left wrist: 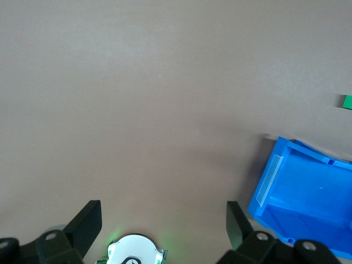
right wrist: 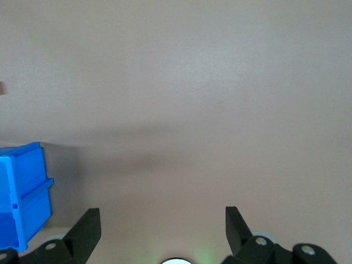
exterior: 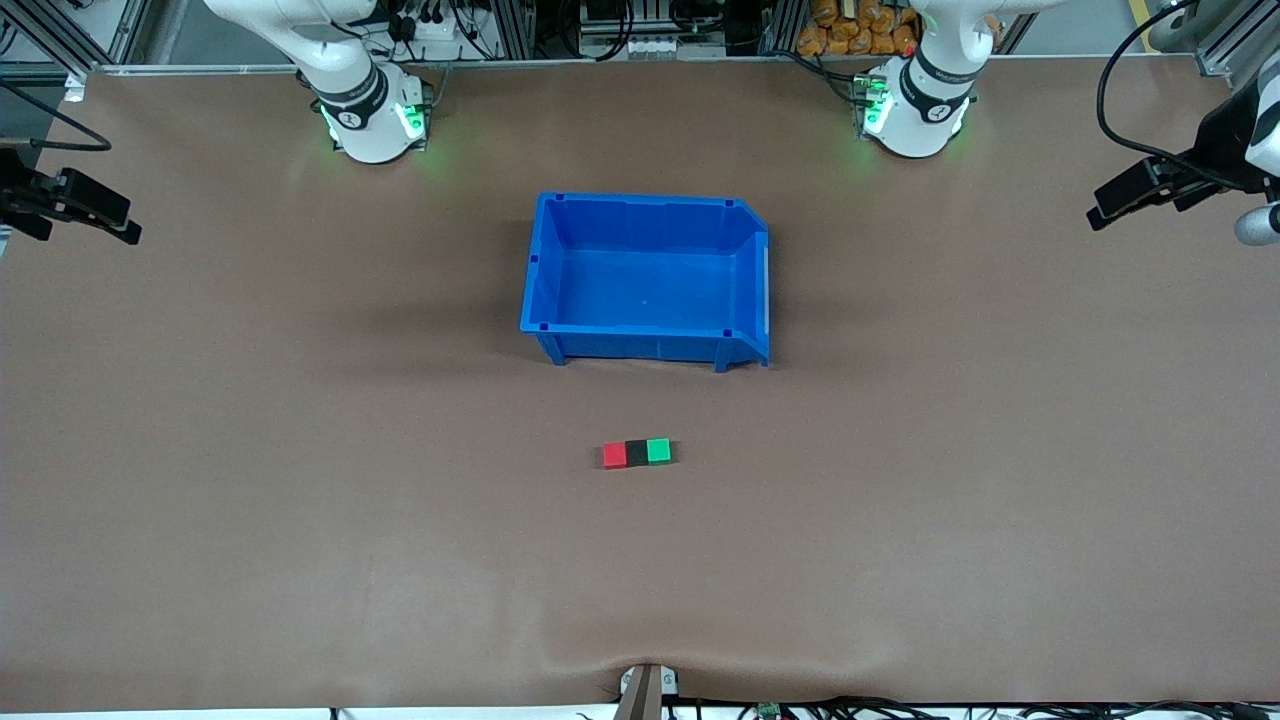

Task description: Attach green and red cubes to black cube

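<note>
The red cube [exterior: 614,456], the black cube [exterior: 637,454] and the green cube [exterior: 658,451] lie touching in one row on the brown table, the black one in the middle, nearer to the front camera than the blue bin. The green cube's edge shows in the left wrist view [left wrist: 347,101]. My left gripper [exterior: 1110,203] is open and empty, held over the left arm's end of the table [left wrist: 164,225]. My right gripper [exterior: 112,218] is open and empty over the right arm's end [right wrist: 163,225]. Both arms wait, well away from the cubes.
An empty blue bin [exterior: 640,330] stands mid-table between the arm bases and the cubes; it shows in the left wrist view [left wrist: 308,192] and the right wrist view [right wrist: 22,192]. The left arm's base [left wrist: 135,250] shows between the left fingers.
</note>
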